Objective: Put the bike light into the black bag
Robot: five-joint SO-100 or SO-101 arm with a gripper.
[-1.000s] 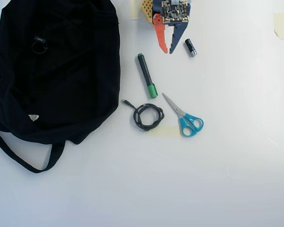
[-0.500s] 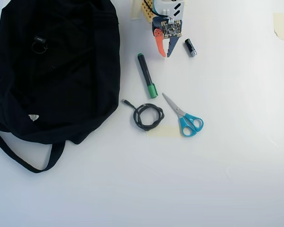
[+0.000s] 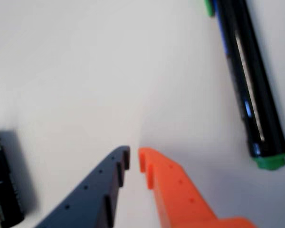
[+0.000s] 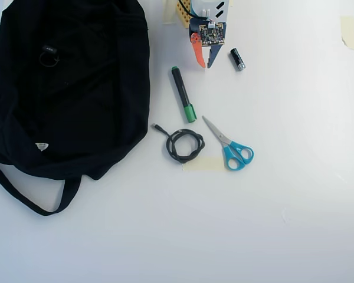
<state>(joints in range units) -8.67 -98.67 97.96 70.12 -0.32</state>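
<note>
The black bag (image 4: 82,100) fills the left of the overhead view, its strap trailing toward the bottom left. The bike light (image 4: 48,54), a small black block with a round loop, rests on the bag's fabric near its upper left. My gripper (image 4: 205,66) hangs at the top centre, far to the right of the bag and the light. In the wrist view the gripper (image 3: 134,154) has its blue and orange fingertips almost touching, with nothing between them. Neither bag nor light shows in the wrist view.
A green-capped marker (image 4: 183,94) (image 3: 251,95) lies just below the gripper. A short black cylinder (image 4: 238,59) (image 3: 2,185) sits beside it. Lower down are a coiled cable (image 4: 184,145) and blue-handled scissors (image 4: 230,146). Tape pieces (image 4: 348,29) stick to the white table.
The gripper has come down toward the table and its jaws have stayed shut. The bike light and bag have not moved.
</note>
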